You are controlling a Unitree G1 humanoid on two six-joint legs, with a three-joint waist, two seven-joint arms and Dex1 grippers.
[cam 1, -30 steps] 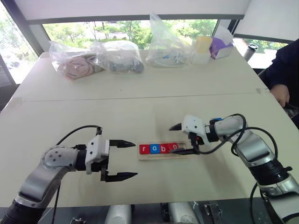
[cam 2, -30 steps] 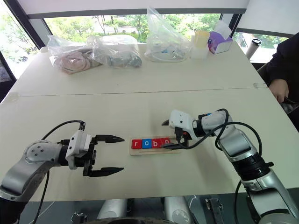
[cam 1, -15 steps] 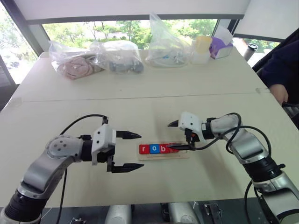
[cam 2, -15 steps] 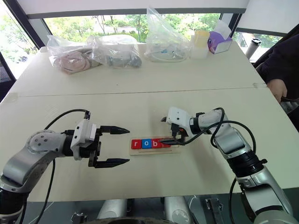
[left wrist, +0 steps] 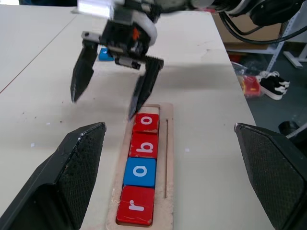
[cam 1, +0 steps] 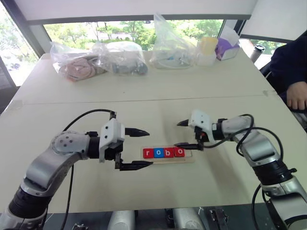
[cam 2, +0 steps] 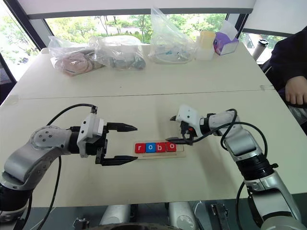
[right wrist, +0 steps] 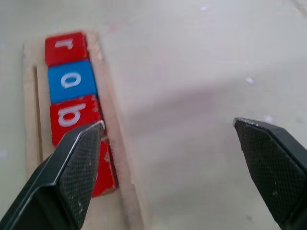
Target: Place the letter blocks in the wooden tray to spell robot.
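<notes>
Here, from the head views, the wooden tray [cam 1: 168, 154] lies on the table [cam 1: 144, 86] with its long axis running left to right between the two arms. Four letter blocks [cam 1: 163, 153] sit in it reading r, o, b, o, packed toward its left end, so the slot at the tray's right end looks bare, likely kept for the t. The left gripper [cam 1: 141, 149] hangs just beside the tray's left end, jaws spread wide and empty. The right gripper [cam 1: 184, 134] hovers over the tray's right end, jaws likewise apart and holding nothing, one fingertip close above the last red o.

In the left wrist view the tray runs lengthwise away from the camera, r nearest, and a blue block [left wrist: 105, 54] lies on the table well beyond the tray's far end, behind the right gripper; its letter cannot be read, but it is probably the missing t.

In the right wrist view the r, o and b show plainly, and the fourth block is partly hidden behind a finger [right wrist: 72, 177].
</notes>
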